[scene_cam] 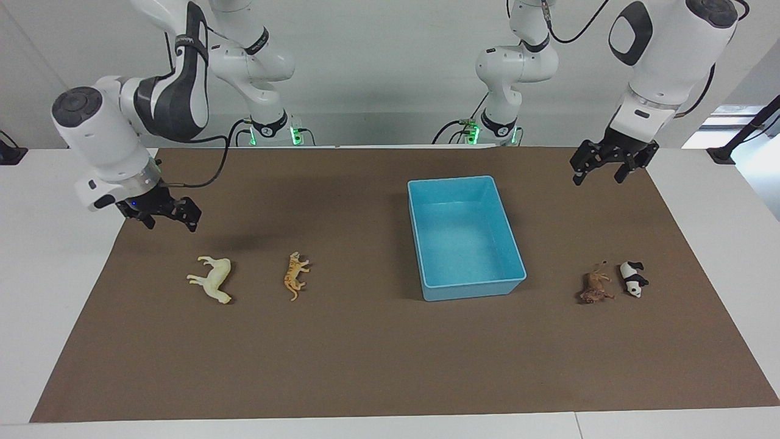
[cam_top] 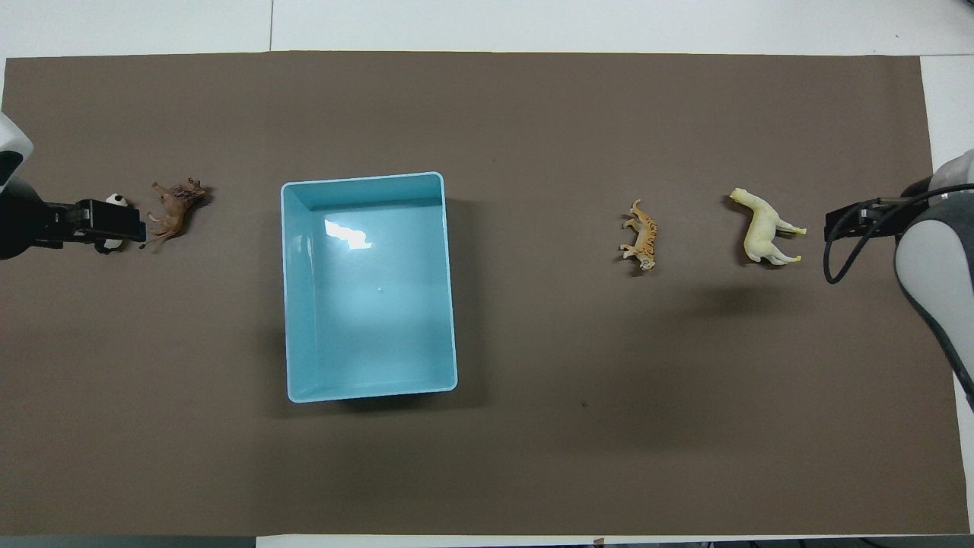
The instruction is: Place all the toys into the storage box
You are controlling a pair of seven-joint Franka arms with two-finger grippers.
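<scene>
All four toys lie on their sides on the tabletop, none in the storage box (scene_cam: 466,238). The right tool (scene_cam: 161,213), fingers apart, hangs near the horse (scene_cam: 213,278), the tiger (scene_cam: 296,274) toward the box. The left tool (scene_cam: 606,164), also spread, is up near the lion (scene_cam: 596,286) and panda (scene_cam: 634,278). Light, rigid, smooth plastic: each probably wants a pinch across the torso, not the legs.

Both arms are glossy white with rounded joint housings capped in dark grey and black panels. Black cables loop along them, green lights glow at their bases, and the left gripper (scene_cam: 600,169) and right gripper (scene_cam: 164,216) are black.
</scene>
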